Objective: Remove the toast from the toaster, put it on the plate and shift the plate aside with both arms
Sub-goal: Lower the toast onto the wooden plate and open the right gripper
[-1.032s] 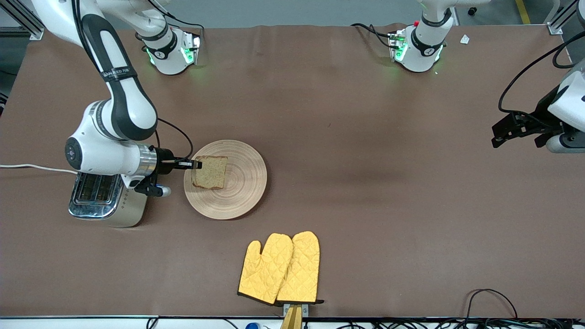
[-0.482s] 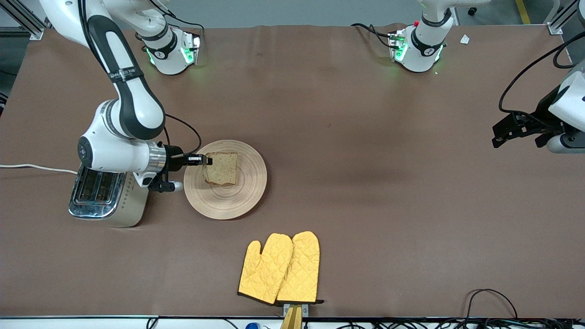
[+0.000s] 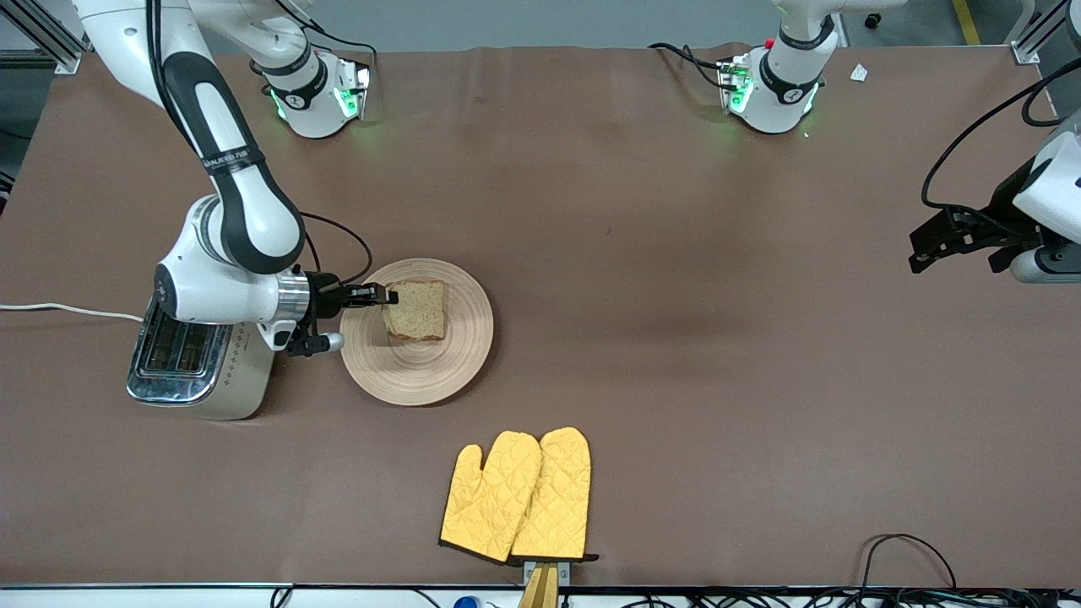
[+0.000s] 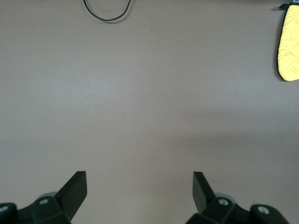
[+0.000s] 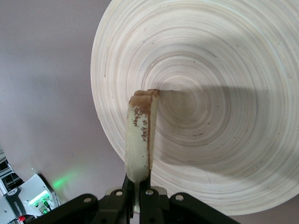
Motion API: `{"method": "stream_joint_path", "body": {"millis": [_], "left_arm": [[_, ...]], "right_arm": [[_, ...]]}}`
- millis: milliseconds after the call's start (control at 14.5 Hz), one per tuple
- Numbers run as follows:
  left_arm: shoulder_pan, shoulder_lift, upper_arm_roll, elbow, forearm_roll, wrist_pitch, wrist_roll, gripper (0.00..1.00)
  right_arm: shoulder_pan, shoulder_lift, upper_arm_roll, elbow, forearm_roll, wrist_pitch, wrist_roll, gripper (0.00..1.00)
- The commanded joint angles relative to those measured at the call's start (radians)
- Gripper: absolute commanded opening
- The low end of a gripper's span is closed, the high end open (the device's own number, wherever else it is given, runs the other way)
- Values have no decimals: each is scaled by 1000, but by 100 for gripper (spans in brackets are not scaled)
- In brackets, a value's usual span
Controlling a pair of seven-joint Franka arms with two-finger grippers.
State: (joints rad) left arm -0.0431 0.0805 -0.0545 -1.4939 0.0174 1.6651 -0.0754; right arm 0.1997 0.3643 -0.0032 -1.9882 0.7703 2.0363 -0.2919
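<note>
Over the plate [image 3: 456, 363], the toast [image 3: 415, 310] (pinched edgewise).

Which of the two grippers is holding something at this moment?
The right gripper, over the plate, is shut on the toast. The left gripper is open and holds nothing, waiting over bare table at the left arm's end.

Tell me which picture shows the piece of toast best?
The front view: the toast's whole brown face shows over the plate, pinched by the right claw. The right wrist view shows only its thin edge. The left wrist view shows no toast, just its own open left claw.
</note>
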Motion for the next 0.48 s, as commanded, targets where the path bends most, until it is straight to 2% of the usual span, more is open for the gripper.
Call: {"method": "stream_joint_path", "body": {"millis": [0,413], "left_arm": [[2,-2,-7,4,19,-13,-20,100],[2,-4,-7,4,19,-13,-20,100]], "right_arm": [[-23,-18,3,-40,35,-2,-46,0],[-45,-13,-1,-58,-9,-16,-75,0]]}}
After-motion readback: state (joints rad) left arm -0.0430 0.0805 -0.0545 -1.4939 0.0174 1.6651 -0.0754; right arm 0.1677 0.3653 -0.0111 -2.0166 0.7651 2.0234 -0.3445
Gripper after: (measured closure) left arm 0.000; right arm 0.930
